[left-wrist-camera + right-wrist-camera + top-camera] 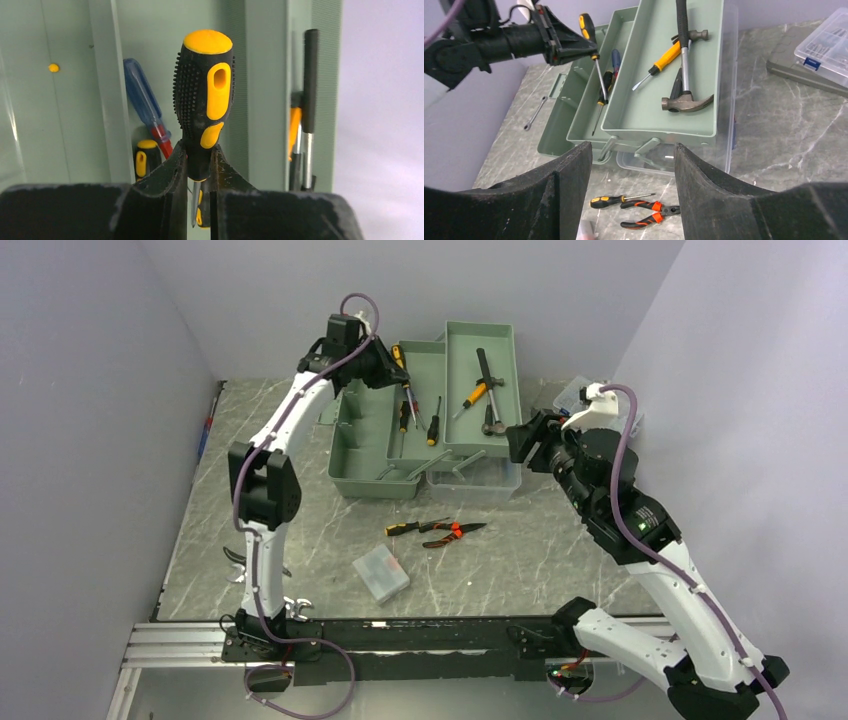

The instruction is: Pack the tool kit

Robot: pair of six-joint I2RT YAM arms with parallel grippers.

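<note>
At the far middle of the marble-patterned table, the tool kit [372, 483] stands open, its trays fanned out. The upper tray [649, 112] holds a hammer [686, 102], a yellow-handled screwdriver [474, 395] and a long black-gripped tool [681, 25]. The middle tray [425, 365] beside it holds a blue-handled screwdriver [615, 57] and two smaller black-and-yellow ones.

Over that middle tray the left gripper [199, 155] pinches a black-and-yellow screwdriver [205, 95] at the base of its handle, tip toward the tray. The right gripper [633, 147] hangs near the kit's front right corner, fingers spread wide around nothing.

In front of the kit lie another screwdriver [415, 527] and orange-handled pliers [455, 532], with a small translucent case [381, 573] nearer the arms.
</note>
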